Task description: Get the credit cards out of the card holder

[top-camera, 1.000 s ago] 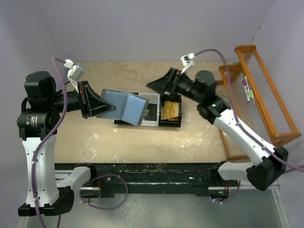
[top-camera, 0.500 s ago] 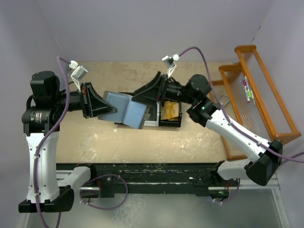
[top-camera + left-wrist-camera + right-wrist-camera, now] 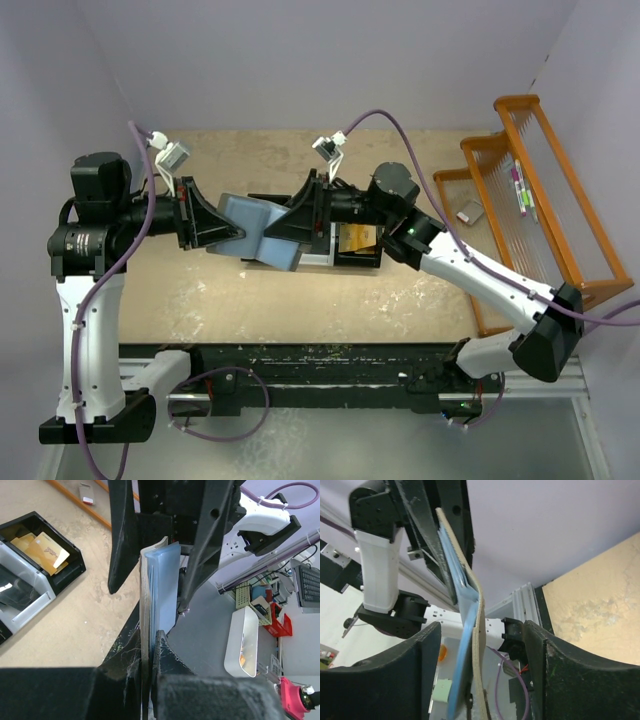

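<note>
1. From above: shows the card holder (image 3: 255, 218), blue-grey, lifted off the tabletop (image 3: 300, 300) between the two arms, overlapping the left end of a black-and-white bin tray (image 3: 358, 262) in this view.
2. Same view: finds the left fingers (image 3: 215, 225) clamped on the holder's left edge and the right fingers (image 3: 295, 215) reaching over its right end; cannot tell their spread from here.
3. Same view: places several orange-gold credit cards (image 3: 360, 237) in the tray's black compartment, well apart from the holder. Also takes in an orange wire rack (image 3: 545, 190) at the right edge of the tabletop.
4. From the left wrist: looks along the card holder (image 3: 162, 585) edge-on, a pale panel beside blue layers. Pinched at the near end between the left fingers (image 3: 167, 655), pressed close with only the holder between them. Farther out, flanked by the right fingers (image 3: 122, 535), one on each side. Catches the gold cards (image 3: 42, 555) lying loose in the black compartment at left.
5. From the right wrist: has the card holder (image 3: 470, 610) standing edge-on midway between the right fingers (image 3: 415, 665), spread wide, a clear gap on both sides, touching neither. Far end gripped by the left arm's black fingers.
</note>
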You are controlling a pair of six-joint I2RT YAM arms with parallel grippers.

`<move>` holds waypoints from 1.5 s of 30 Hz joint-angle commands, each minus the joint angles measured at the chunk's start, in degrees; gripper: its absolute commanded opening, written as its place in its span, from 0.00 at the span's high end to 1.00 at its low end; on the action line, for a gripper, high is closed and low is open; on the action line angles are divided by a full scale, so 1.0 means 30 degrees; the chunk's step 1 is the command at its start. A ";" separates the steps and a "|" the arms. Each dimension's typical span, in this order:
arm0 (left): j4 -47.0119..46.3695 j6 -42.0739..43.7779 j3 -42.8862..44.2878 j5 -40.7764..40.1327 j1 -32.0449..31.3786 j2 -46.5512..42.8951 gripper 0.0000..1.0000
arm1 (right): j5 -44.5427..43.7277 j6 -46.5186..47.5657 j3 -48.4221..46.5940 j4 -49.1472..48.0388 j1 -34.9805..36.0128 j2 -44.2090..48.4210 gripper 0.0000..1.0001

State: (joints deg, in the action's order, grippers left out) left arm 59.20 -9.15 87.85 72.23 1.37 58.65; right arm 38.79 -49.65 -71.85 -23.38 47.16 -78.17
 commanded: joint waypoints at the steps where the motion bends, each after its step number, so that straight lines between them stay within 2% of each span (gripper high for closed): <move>1: -0.0185 0.0621 0.0534 0.0441 -0.0045 -0.0037 1.00 | 0.0489 0.0634 -0.0622 -0.0239 0.0227 -0.0137 0.33; 4: -0.0236 0.0541 0.0345 0.0619 -0.0045 0.0002 1.00 | 0.0533 0.0495 -0.0945 -0.0534 0.0334 -0.0426 0.45; 7: -0.0405 0.0148 0.0362 0.0994 -0.0045 0.0044 1.00 | 0.0519 0.0671 -0.1209 -0.0265 0.0335 -0.0522 0.64; 8: -0.0512 0.0035 0.0389 0.1152 -0.0031 0.0022 0.99 | 0.0486 0.0733 -0.1104 -0.0254 0.0336 -0.0461 0.74; 9: -0.0602 -0.0100 0.0418 0.1384 -0.0036 0.0005 0.96 | 0.0540 0.0729 -0.0886 -0.0194 0.0336 -0.0369 0.82; 12: -0.0705 -0.0173 0.0505 0.2456 -0.0045 0.0002 0.75 | 0.1122 -0.0058 0.0011 -0.1114 0.0294 -0.0050 1.00; 15: -0.0570 -0.0047 0.0623 0.3065 -0.0045 -0.0117 0.58 | 0.1243 -0.0193 0.0404 -0.1378 0.0271 0.0150 1.00; 19: 0.0395 0.1116 0.0949 0.2859 -0.0042 -0.0208 0.52 | 0.1301 -0.0238 0.0570 -0.1418 0.0277 0.0395 1.00; 24: 0.2228 0.3238 0.1447 0.1166 -0.0045 0.0244 0.57 | 0.1201 -0.0036 0.0487 -0.0955 0.0277 0.0776 1.00; 34: 0.4380 0.5180 0.1909 0.2350 -0.0045 0.0454 0.60 | 0.1420 0.0195 0.0472 -0.0315 0.0073 0.1067 1.00; 40: 0.4534 0.5263 0.1930 0.2265 -0.0045 0.0529 0.70 | 0.1486 0.0527 0.0327 0.0113 0.0058 0.1070 1.00; 45: 0.5696 0.6266 0.2446 0.2002 -0.0045 0.0725 0.67 | 0.1504 0.0858 0.0172 0.0784 -0.0098 0.1038 1.00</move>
State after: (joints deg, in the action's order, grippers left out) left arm 73.52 5.43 91.92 77.56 1.37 60.42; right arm 41.78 -48.82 -69.82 -20.60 47.44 -76.62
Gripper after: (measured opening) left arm 0.321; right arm 0.028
